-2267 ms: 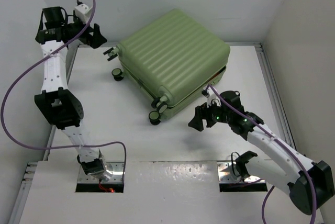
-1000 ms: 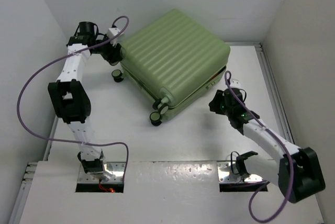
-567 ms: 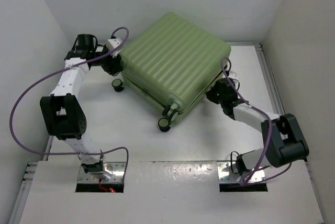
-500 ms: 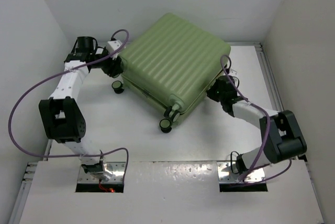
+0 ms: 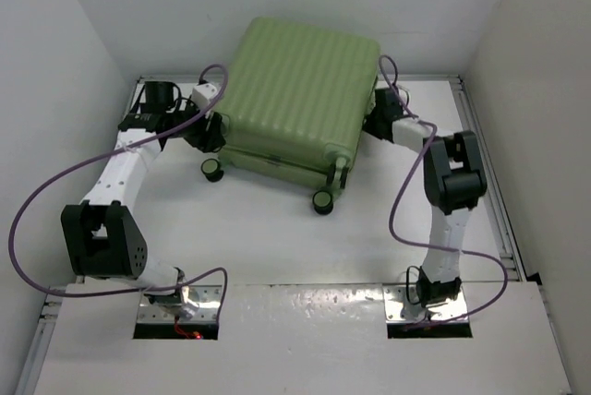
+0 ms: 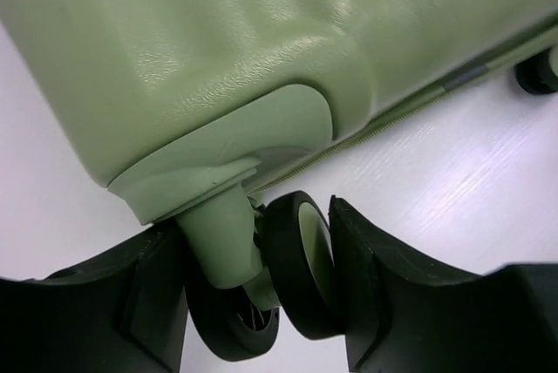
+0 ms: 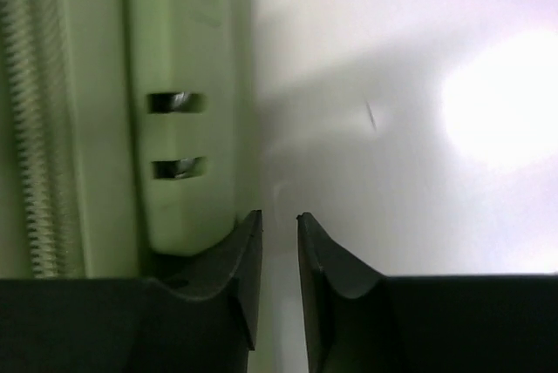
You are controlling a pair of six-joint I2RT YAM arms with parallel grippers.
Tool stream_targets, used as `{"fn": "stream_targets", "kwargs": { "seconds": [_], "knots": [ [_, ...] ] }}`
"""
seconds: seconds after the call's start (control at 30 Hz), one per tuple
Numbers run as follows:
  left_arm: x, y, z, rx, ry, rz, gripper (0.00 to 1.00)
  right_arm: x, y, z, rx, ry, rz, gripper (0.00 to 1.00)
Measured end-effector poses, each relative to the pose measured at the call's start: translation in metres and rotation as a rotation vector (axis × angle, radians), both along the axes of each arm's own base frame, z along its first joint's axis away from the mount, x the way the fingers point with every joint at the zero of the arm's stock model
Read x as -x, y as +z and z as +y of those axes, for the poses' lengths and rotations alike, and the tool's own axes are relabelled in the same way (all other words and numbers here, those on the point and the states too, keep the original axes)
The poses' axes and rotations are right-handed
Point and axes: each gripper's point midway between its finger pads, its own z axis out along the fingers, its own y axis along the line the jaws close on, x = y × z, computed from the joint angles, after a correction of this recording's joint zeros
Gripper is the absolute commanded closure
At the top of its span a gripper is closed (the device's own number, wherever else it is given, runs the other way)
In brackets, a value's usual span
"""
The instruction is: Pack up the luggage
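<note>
The luggage (image 5: pixel 300 81), a closed light-green ribbed hard-shell case, lies flat at the back of the table with its black wheels (image 5: pixel 322 201) toward the near side. My left gripper (image 5: pixel 212 134) is at its left corner. In the left wrist view, that gripper (image 6: pixel 257 225) is shut around a twin black wheel (image 6: pixel 301 277) and its green caster stem, and both fingers touch it. My right gripper (image 5: pixel 372 125) is against the case's right side. Its jaws (image 7: pixel 279 220) stand slightly apart with nothing between them, the left finger resting by a green slotted fitting (image 7: pixel 179 129) beside the zipper.
White walls stand close behind and beside the luggage. A metal rail (image 5: pixel 480 155) runs along the table's right edge. Purple cables (image 5: pixel 55 183) loop off both arms. Bare white table (image 5: pixel 277 247) lies between the case and the arm bases.
The luggage has turned counterclockwise and slid toward the back wall, so its wheels now face the near side. Both arms swung with it, the right one up to the case's right side.
</note>
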Motion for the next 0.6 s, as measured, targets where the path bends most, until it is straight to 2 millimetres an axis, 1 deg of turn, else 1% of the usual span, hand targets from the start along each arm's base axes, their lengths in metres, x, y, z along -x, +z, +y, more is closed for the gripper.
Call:
{"fn": "stream_targets", "kwargs": {
  "seconds": [0.07, 0.13, 0.17, 0.2, 0.27, 0.3, 0.33, 0.4, 0.47, 0.5, 0.53, 0.6],
  "knots": [
    [0.004, 0.0, -0.008, 0.02, 0.033, 0.022, 0.88, -0.037, 0.003, -0.003, 0.0, -0.014, -0.047, 0.7],
    [0.006, 0.0, -0.02, 0.05, 0.07, 0.048, 0.88, -0.069, 0.008, -0.007, -0.008, -0.03, -0.099, 0.65],
    [0.007, -0.001, -0.027, 0.063, 0.088, 0.06, 0.88, -0.085, 0.013, -0.01, -0.01, -0.038, -0.136, 0.6],
    [0.008, -0.002, -0.034, 0.071, 0.105, 0.066, 0.88, -0.096, 0.018, -0.015, -0.003, -0.046, -0.159, 0.51],
    [0.01, -0.006, -0.052, 0.081, 0.124, 0.091, 0.88, -0.108, 0.016, -0.025, 0.016, -0.067, -0.191, 0.45],
    [0.012, -0.007, -0.061, 0.079, 0.132, 0.1, 0.88, -0.112, 0.018, -0.034, 0.021, -0.083, -0.207, 0.43],
    [0.014, -0.007, -0.069, 0.08, 0.136, 0.11, 0.88, -0.114, 0.019, -0.042, 0.029, -0.093, -0.216, 0.4],
    [0.019, -0.006, -0.087, 0.074, 0.135, 0.122, 0.88, -0.113, 0.018, -0.059, 0.05, -0.099, -0.236, 0.39],
    [0.024, -0.005, -0.103, 0.073, 0.13, 0.136, 0.88, -0.105, 0.021, -0.079, 0.066, -0.085, -0.252, 0.36],
    [0.026, -0.003, -0.111, 0.077, 0.122, 0.137, 0.88, -0.096, 0.021, -0.091, 0.075, -0.086, -0.248, 0.34],
    [0.028, 0.0, -0.117, 0.083, 0.109, 0.137, 0.85, -0.084, 0.021, -0.101, 0.085, -0.072, -0.234, 0.3],
    [0.033, 0.006, -0.13, 0.108, 0.08, 0.135, 0.75, -0.054, 0.022, -0.128, 0.121, -0.034, -0.191, 0.26]
  ]
}}
